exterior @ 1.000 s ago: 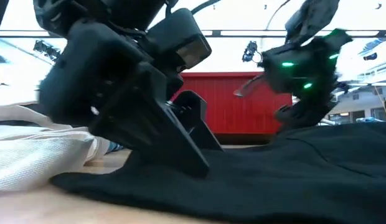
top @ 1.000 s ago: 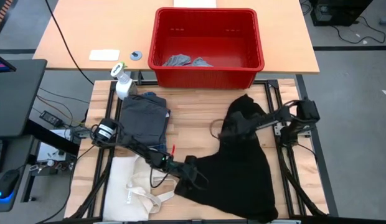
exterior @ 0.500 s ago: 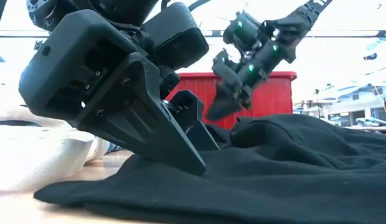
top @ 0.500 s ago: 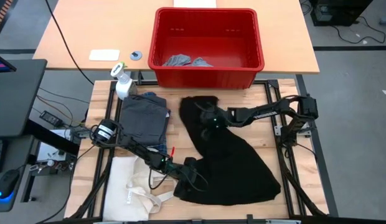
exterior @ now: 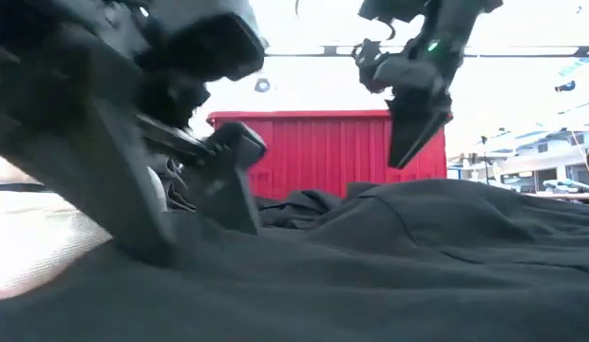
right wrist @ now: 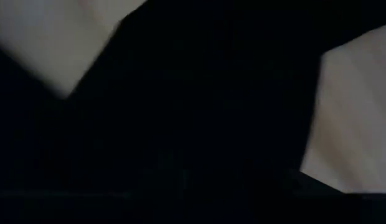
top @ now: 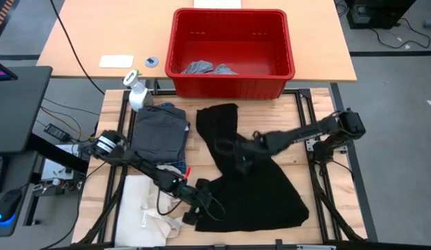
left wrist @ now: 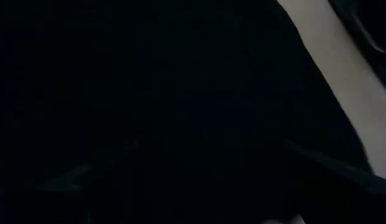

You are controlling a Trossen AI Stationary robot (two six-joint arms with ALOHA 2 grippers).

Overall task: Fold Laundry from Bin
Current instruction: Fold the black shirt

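My left gripper sits at the near edge of the table, low on the near-left corner of the black garment. Its fingers stand spread apart, and in the low view it rests right on the cloth. Just beside it, to the left, lies the cream tote, flat on the table.

The black garment spreads across the middle and right of the table, a wide lobe near me and a narrower part reaching toward the bin. My right gripper is over the middle of it, the arm stretched in from the right side. In the low view it points down just above the cloth; I cannot tell whether its fingers are closed or parted, nor whether they touch the fabric. Both wrist views show little but black cloth with pale patches at the edges.

Farther back on the left, a dark grey piece lies folded, with a bit of blue plaid showing at its near edge. A spray bottle stands just beyond it.

Farthest off, the red bin stands on the adjoining table. Inside it, 2 small light grey pieces lie crumpled on the floor of the bin, toward its near-left part.
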